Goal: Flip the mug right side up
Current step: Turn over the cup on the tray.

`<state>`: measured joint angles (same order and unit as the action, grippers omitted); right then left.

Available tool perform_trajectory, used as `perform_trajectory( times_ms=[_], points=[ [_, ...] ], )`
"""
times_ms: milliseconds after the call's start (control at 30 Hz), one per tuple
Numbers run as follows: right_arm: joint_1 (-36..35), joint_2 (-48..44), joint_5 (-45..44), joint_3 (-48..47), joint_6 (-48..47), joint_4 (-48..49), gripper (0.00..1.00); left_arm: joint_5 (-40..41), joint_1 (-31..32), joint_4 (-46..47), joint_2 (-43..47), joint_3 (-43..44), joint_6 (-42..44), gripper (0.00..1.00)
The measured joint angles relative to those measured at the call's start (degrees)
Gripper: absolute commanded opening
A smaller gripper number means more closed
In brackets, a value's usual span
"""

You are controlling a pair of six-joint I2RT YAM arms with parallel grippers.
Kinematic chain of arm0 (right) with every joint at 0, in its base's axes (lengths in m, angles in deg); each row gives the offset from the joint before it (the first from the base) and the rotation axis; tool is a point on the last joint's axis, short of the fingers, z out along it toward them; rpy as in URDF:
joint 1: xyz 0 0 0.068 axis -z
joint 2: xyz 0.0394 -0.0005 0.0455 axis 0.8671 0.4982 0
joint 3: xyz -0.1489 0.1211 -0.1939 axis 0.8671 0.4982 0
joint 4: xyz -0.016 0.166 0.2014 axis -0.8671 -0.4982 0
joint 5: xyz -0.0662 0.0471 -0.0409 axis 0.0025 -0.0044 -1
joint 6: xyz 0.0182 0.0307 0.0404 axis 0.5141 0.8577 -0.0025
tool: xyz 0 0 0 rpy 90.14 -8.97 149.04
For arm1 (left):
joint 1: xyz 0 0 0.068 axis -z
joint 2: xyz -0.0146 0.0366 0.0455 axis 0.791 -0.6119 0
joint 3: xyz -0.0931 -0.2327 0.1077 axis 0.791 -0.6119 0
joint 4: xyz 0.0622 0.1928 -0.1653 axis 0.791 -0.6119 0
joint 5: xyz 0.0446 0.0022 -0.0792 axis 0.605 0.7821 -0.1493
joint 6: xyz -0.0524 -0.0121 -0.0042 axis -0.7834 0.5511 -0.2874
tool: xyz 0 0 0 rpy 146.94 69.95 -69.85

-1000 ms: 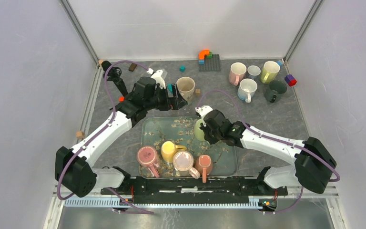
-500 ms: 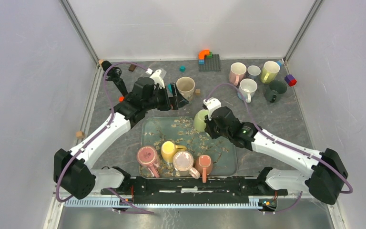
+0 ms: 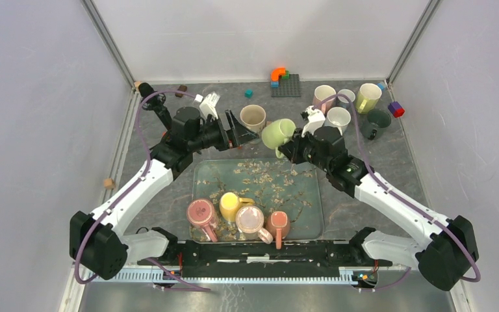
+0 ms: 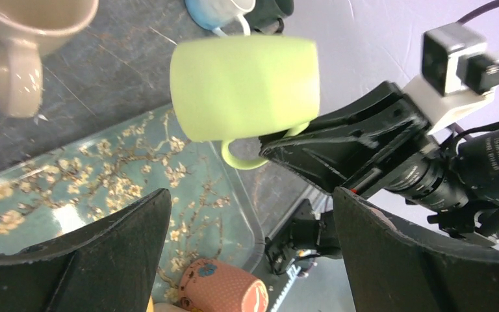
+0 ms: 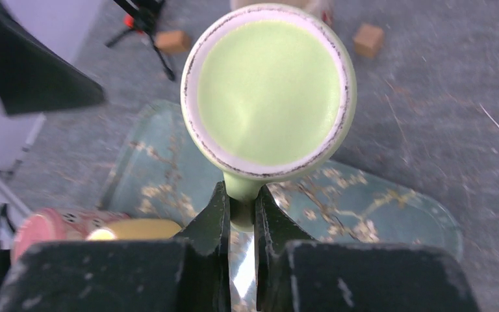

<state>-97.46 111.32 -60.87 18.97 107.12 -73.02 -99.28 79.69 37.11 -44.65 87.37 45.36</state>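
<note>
One light-green mug [image 3: 277,134], held clear of the counter [image 3: 377,162], its handle clenched between the fingers of the right hand [image 5: 240,209]. The mug lies on its side in the air over the far edge of the floral tray [image 3: 302,198]; one round end faces the right wrist camera.

One left hand [image 4: 250,195], fingers spread wide and grasping nothing, faces the mug from near by.

Four items on the tray's near end: pink mug [image 3: 200,211], yellow mug [image 3: 230,205], pale pink mug [image 3: 250,219], salmon mug [image 3: 278,224].

One beige mug [image 3: 253,117], upright on the counter just beyond the left hand.

One cluster of mugs [image 3: 368,97] at the counter's far right.
</note>
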Motion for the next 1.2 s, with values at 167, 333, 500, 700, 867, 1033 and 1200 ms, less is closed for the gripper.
perform_trajectory(
  times_ms=[167, 333, 500, 700, 867, 1033, 1200],
  points=[
    [0.4, 0.0, 3.1, -1.7, 3.5, 6.9, 0.00, -4.1, -0.3, 5.3, 0.0, -3.4, -5.4, 0.98],
    [0.7, 0.0, 5.4, -2.4, 7.0, 13.8, 0.00, -7.0, -0.7, 11.6, -0.2, -5.9, -11.2, 0.93],
    [0.9, 0.0, 6.7, -2.4, 10.4, 18.9, 0.00, -9.0, -0.7, 19.5, -0.5, -7.8, -17.3, 0.83],
    [1.1, 0.0, 8.7, -2.4, 14.3, 23.6, 0.00, -10.3, -0.7, 28.1, -2.0, -9.8, -23.6, 0.77],
    [1.1, 0.0, 10.6, -2.4, 17.5, 27.8, 0.00, -10.6, -0.7, 35.8, -4.1, -10.1, -29.1, 0.71],
    [1.2, 0.0, 12.3, -2.3, 20.2, 31.5, 0.00, -11.5, -0.7, 43.9, -6.5, -10.1, -34.6, 0.59],
    [1.2, 0.5, 13.6, -1.8, 22.2, 34.6, 0.00, -11.6, -0.7, 52.0, -8.5, -10.4, -40.2, 0.50]
  ],
)
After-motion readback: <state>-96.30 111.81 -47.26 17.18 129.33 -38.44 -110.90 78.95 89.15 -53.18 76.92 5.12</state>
